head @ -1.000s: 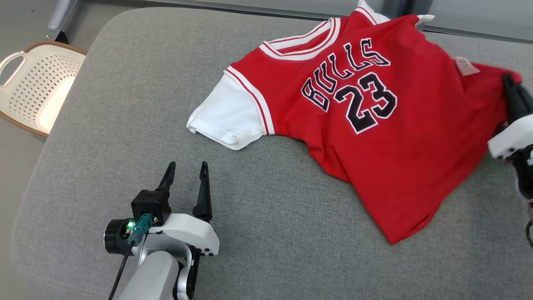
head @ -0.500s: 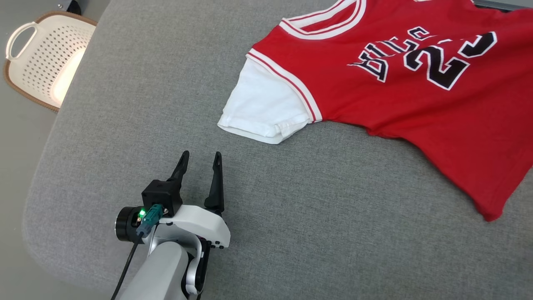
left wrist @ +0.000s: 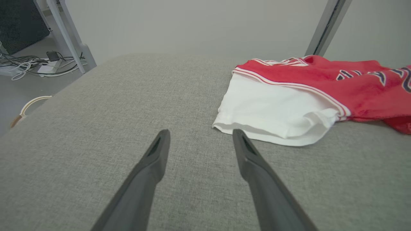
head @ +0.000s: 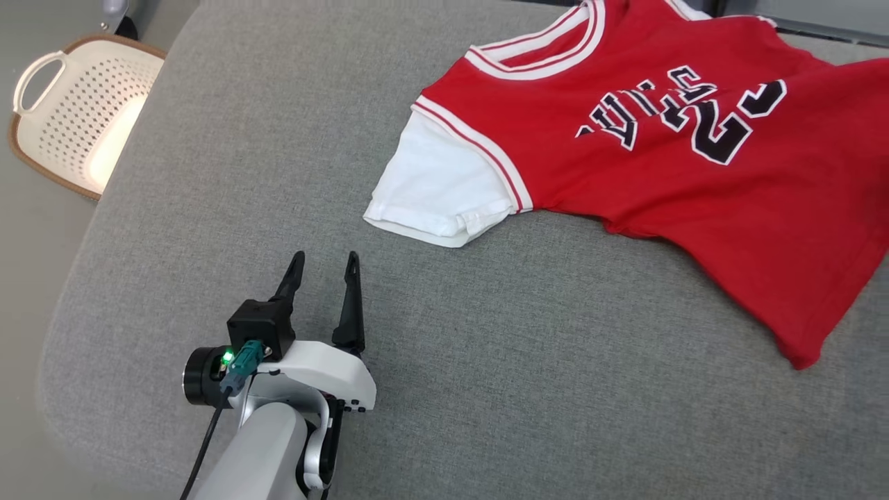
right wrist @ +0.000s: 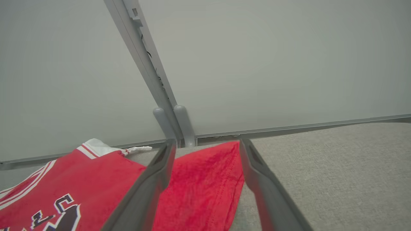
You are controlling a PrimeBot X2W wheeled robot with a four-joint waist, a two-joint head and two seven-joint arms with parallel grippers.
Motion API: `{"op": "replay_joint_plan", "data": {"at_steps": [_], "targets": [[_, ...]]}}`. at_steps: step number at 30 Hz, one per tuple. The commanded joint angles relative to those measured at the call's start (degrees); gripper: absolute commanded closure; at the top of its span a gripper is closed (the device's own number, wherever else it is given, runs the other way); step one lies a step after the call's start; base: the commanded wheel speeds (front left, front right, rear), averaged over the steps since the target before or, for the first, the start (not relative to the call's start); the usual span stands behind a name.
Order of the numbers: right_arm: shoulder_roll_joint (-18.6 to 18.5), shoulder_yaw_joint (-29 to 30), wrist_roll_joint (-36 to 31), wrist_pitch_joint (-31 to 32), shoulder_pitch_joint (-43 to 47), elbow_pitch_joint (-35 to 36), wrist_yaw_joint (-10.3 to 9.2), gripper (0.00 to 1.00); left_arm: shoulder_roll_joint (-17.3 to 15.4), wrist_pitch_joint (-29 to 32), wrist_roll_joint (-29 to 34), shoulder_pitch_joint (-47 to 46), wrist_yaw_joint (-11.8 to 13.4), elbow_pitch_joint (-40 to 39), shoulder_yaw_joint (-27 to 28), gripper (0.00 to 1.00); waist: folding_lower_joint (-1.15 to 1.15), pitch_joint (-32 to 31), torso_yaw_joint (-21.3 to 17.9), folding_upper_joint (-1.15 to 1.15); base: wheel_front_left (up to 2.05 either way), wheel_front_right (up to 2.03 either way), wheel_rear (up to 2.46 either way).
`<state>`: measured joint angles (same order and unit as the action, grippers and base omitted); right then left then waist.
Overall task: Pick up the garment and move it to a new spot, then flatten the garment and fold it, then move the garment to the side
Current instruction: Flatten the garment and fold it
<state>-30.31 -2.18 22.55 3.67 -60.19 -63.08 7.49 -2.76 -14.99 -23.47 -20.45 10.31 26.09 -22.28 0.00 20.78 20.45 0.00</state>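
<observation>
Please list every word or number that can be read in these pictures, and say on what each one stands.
"2": big black digit with a white outline on the red jersey; the digit beside it is creased, unreadable.
"S": last letter of the black word above it; the other letters are creased, unreadable.
No other text.

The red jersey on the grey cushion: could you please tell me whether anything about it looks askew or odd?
The red and white basketball jersey lies diagonally on the grey fabric cushion, not flat: folds break up its dark chest lettering, and the white sleeve's hem is bunched.
</observation>
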Motion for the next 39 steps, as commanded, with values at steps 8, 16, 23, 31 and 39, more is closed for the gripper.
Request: {"op": "replay_joint_plan", "data": {"at_steps": [8, 16, 23, 31, 39], "targets": [[6.1, -5.2, 7.4, -7.0, 11.8, 8.6, 0.01, 0.0, -0.3, -0.3, 3.3, 2.5, -0.8, 0.5, 4.4, 0.0, 0.0, -8.9, -6.8, 0.0, 0.0, 0.0, 0.0], [11.7, -9.0, 15.3, -12.1, 28.5, 22.6, 0.0, 0.0, -0.3, -0.3, 4.6, 6.0, -2.0, -0.2, 8.0, 0.0, 0.0, -14.6, -12.1, 0.0, 0.0, 0.0, 0.0], [15.5, -10.5, 16.4, -15.3, 44.0, 32.8, 0.01, 0.0, -0.3, -0.3, 4.4, 8.2, -2.3, -0.7, 8.8, 0.0, 0.0, -16.0, -14.7, 0.0, 0.0, 0.0, 0.0], [20.1, -8.3, 13.9, -14.5, 51.7, 37.3, 0.01, 0.0, -0.3, -0.3, 4.9, 8.9, -2.9, 0.1, 8.7, 0.0, 0.0, -16.0, -15.1, 0.0, 0.0, 0.0, 0.0], [22.3, -7.0, 12.5, -8.8, 51.0, 36.0, 0.01, 0.0, -0.3, -0.3, 4.3, 7.6, -3.0, -0.1, 7.7, 0.0, 0.0, -14.8, -12.7, 0.0, 0.0, 0.0, 0.0]]}}
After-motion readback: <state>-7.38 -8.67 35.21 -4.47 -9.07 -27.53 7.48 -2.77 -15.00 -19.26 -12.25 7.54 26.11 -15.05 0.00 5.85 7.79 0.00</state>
